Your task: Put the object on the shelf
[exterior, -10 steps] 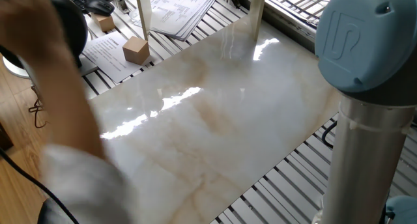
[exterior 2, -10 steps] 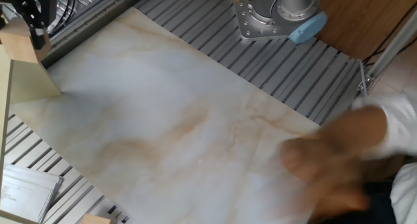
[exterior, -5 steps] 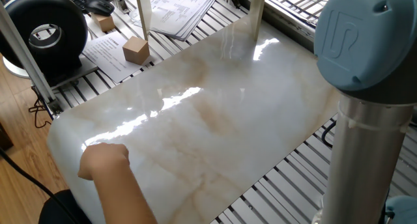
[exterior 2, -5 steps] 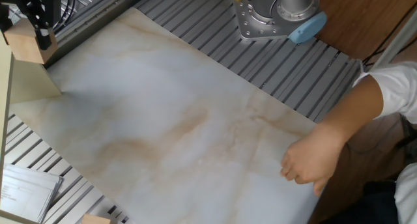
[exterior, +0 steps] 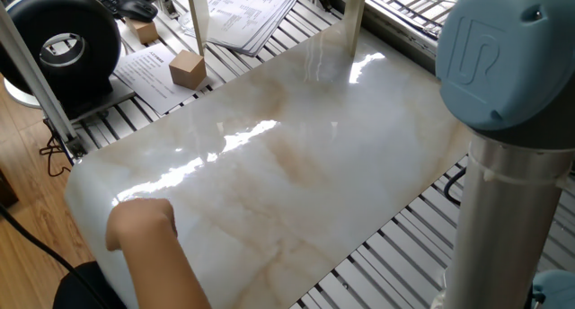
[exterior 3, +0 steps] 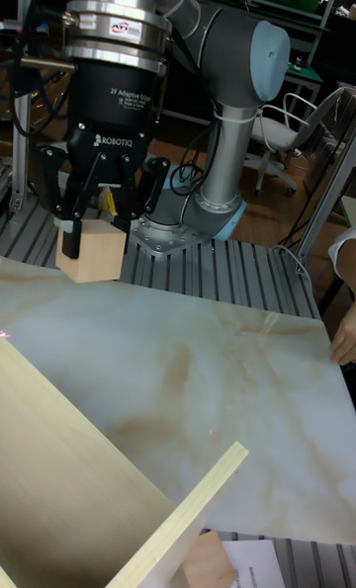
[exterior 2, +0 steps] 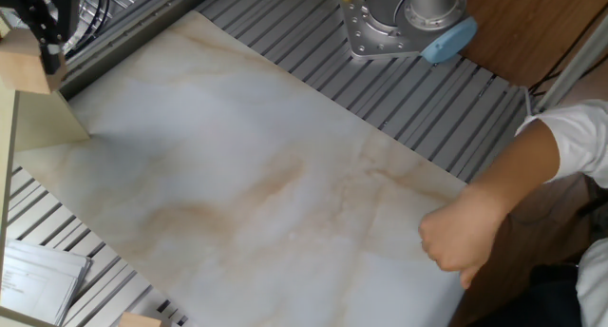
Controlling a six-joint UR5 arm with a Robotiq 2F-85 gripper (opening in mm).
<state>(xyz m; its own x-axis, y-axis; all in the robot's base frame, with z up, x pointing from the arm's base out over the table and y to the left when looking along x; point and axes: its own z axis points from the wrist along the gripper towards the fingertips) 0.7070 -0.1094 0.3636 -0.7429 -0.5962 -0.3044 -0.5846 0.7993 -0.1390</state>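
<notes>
Gripping the small wooden cube (exterior 3: 92, 256), the gripper (exterior 3: 94, 214) hangs at the left of the tall fixed view, just above the marble slab (exterior 3: 188, 371). Its 2 black fingers (exterior 3: 71, 237) are narrowed onto the cube's upper part, so most of the block shows below them. I'd judge it light, stiff and not at all fragile; the plain, flat faces give the pads a square seat, though smooth wood could slide if the squeeze is weak, so a hold across 2 opposite faces near the middle looks soundest. In the other fixed view the cube (exterior 2: 21, 68) sits at the upper left edge, right beside the pale shelf board (exterior 2: 43, 118). Another tan block (exterior: 187, 68) lies apart on the papers (exterior: 148, 71), upper left of one fixed view. A person's hand (exterior 2: 458, 240) rests on the slab's corner, lower right of the other fixed view.
</notes>
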